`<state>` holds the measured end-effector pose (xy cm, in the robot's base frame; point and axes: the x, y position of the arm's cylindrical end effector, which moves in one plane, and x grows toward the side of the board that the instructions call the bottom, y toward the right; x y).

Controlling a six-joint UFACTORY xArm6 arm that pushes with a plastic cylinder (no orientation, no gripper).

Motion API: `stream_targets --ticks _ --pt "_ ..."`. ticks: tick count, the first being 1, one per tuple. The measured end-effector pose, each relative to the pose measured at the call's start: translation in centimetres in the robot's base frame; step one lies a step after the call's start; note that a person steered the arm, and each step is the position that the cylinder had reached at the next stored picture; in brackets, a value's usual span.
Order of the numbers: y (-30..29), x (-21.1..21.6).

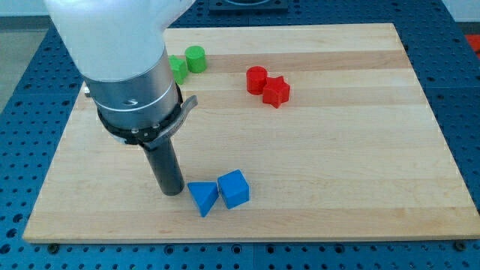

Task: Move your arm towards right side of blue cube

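The blue cube (234, 188) lies near the view's bottom centre of the wooden board (360, 150). A blue triangular block (202, 197) touches the cube's left side. My tip (172, 192) rests on the board just left of the blue triangular block, so it is on the cube's left, with the triangle between them. The rod rises from the tip into the large grey and white arm body, which hides part of the board's upper left.
A red cylinder (256, 79) and a red star-shaped block (276, 92) sit together at the upper middle. A green cylinder (196, 58) and another green block (178, 69), partly hidden by the arm, sit at the upper left. Blue perforated table surrounds the board.
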<state>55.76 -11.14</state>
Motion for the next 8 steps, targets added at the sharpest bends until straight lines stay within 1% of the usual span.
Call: stream_targets --ticks 2,4,7,8 --pt "0.5 0.8" --pt "4.7 3.8" --pt "3.6 3.2" --pt "3.3 2.3"
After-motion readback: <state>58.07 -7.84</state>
